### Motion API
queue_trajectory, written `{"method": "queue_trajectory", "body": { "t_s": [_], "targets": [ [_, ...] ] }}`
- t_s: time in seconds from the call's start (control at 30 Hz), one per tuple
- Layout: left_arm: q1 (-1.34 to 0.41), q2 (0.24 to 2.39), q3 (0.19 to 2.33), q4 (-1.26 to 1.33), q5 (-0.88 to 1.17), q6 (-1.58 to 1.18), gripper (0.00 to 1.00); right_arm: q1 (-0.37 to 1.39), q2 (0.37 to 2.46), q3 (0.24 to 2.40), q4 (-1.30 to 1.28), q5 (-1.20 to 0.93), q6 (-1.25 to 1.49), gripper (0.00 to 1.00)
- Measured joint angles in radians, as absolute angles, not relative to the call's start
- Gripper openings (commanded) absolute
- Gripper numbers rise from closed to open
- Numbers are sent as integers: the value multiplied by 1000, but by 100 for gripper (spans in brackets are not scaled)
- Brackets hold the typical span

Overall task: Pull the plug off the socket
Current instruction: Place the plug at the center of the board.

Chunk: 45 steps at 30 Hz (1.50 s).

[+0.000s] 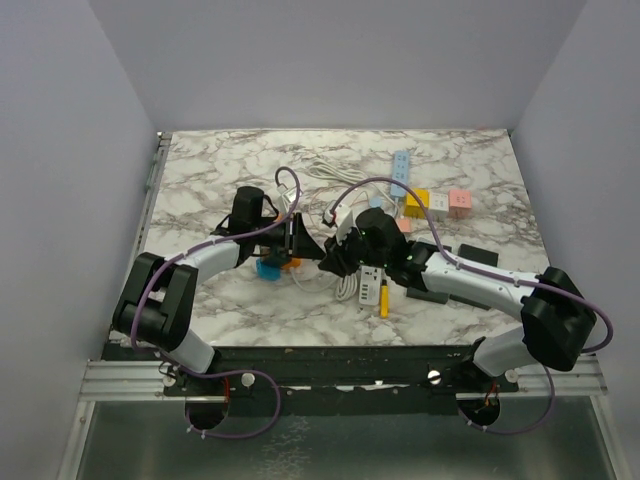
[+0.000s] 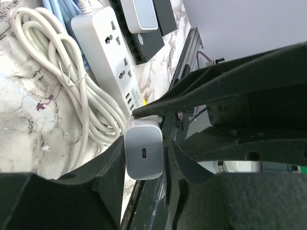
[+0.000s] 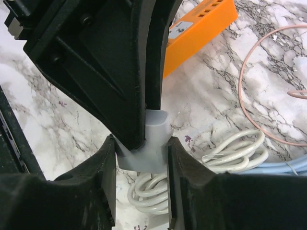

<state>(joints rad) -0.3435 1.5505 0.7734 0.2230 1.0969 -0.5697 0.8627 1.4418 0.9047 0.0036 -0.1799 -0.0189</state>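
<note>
Here the USB-C charger plug [image 2: 144, 153] shows as a small block with rounded corners, its shell pale grey-white and its end face a smooth silver-grey with one dark oval port slot in the middle. It is held near the middle of the marble table [image 1: 200, 180], just left of the white power strip [image 2: 110, 52] in the top view, between the two arms' meeting fingertips. The left gripper [image 2: 144, 159] is clamped on it, one black finger pressed to each long side. The right gripper [image 3: 141, 165] grasps the same block from the opposite end, its fingers touching both flanks. Whether the pins sit in anything cannot be seen. A yellow tool lies beside the strip's near end, and the plug's face carries no legible print. The port face points back at the left wrist camera, so the body's long axis runs from the left gripper towards the right one, roughly level across the table. A coiled white cable [image 2: 62, 81] lies beside the strip, and an orange block [image 3: 201, 24] lies on the marble behind.
</note>
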Motion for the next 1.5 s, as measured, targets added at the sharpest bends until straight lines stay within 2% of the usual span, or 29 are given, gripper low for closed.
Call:
{"method": "queue_trajectory", "body": {
  "t_s": [0.1,0.13,0.23,0.33,0.57,0.8,1.0,1.13,1.27,1.37,1.5],
  "targets": [
    [-342,1554,774,221,1095,-569,9,865,1442,892,24,-166,-17,21],
    [-342,1555,774,221,1093,-569,16,865,1442,889,30,-165,-15,21],
    [-342,1555,774,221,1089,-568,50,865,1442,883,40,-163,-15,19],
    [-342,1555,776,210,1080,-560,74,865,1442,875,52,-149,3,19],
    [-335,1498,817,86,928,-456,99,869,1435,819,54,5,90,19],
    [-278,1332,817,36,702,-398,99,843,1383,779,-9,243,194,19],
    [-191,1249,817,-37,434,-369,99,667,1331,791,-98,348,275,20],
    [-149,1291,817,-109,391,-356,99,537,1333,799,-151,354,314,20],
    [-121,1327,815,-147,394,-356,99,479,1355,801,-184,352,330,26],
    [-111,1330,807,-164,406,-356,99,455,1389,813,-200,348,339,38],
    [-111,1330,797,-167,423,-356,99,437,1425,826,-205,336,346,69]
  ]
}}
